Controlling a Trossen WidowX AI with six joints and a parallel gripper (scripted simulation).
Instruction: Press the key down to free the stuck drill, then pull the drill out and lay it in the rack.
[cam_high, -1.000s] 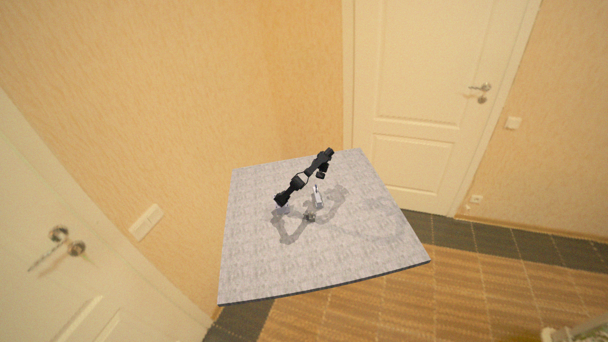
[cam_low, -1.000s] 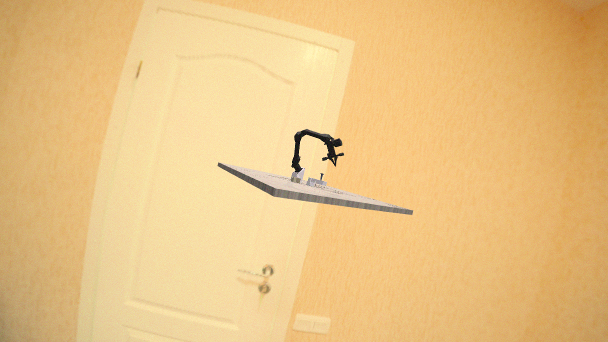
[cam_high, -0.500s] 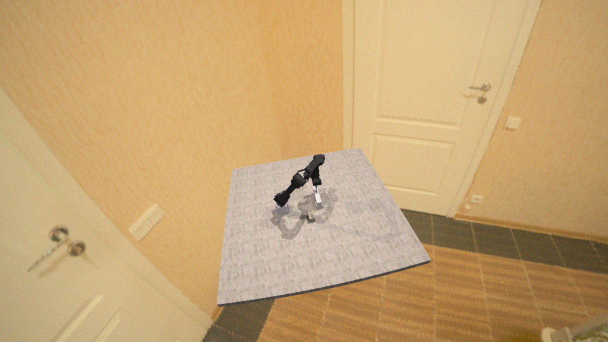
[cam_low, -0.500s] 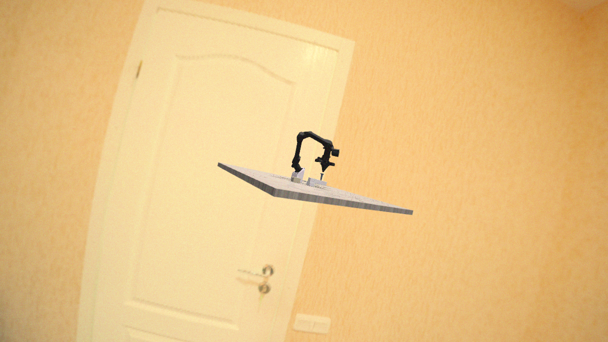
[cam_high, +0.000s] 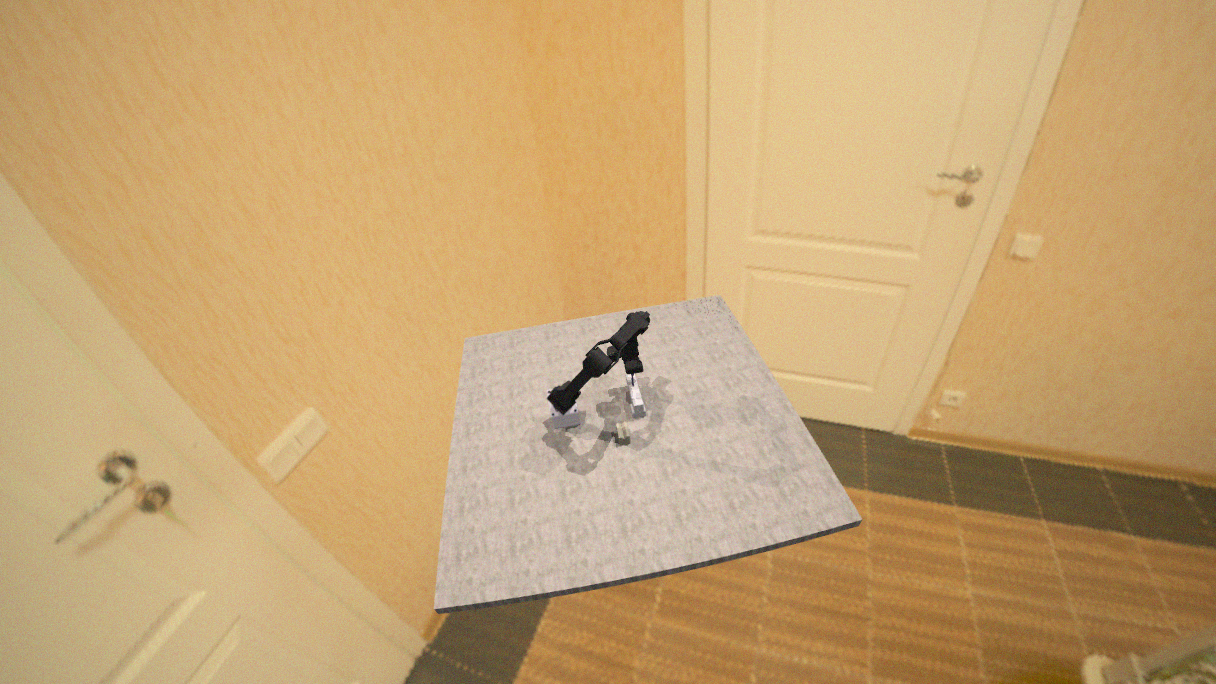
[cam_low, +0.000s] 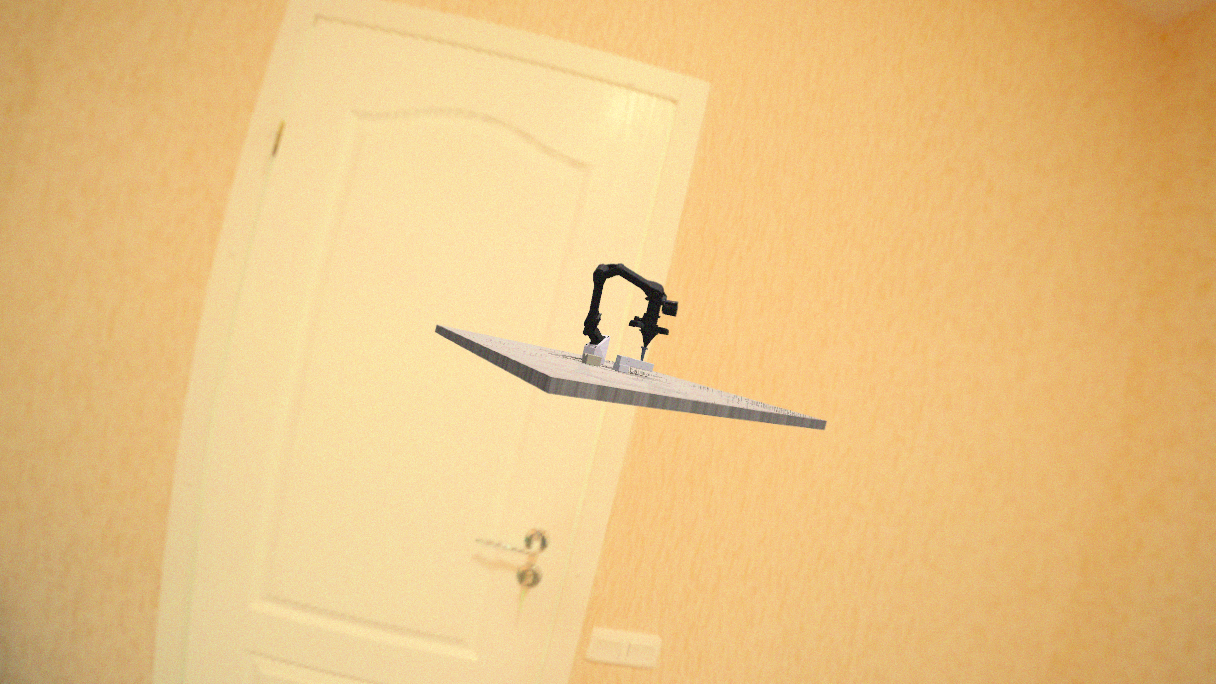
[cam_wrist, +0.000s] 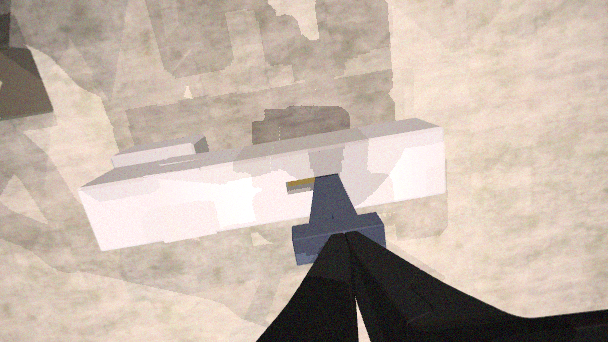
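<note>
A long white block (cam_wrist: 200, 210) (cam_high: 636, 399) (cam_low: 633, 364) lies on the table. A blue T-shaped piece (cam_wrist: 330, 205) stands upright out of its top, and a small yellow tab (cam_wrist: 300, 184) sticks out of the block at its foot. I cannot tell which of the two is the key and which the drill. My gripper (cam_wrist: 346, 235) (cam_high: 632, 380) (cam_low: 644, 350) is shut and empty. It points straight down, with its tips at the near edge of the blue piece's head. A small greyish rack (cam_high: 623, 432) stands on the table just in front of the block.
The grey table top (cam_high: 680, 510) (cam_low: 722, 399) floats in a room with doors and orange walls. The arm's white base (cam_high: 565, 418) (cam_low: 595, 353) stands left of the block. A smaller white piece (cam_wrist: 155, 150) lies behind the block's left end.
</note>
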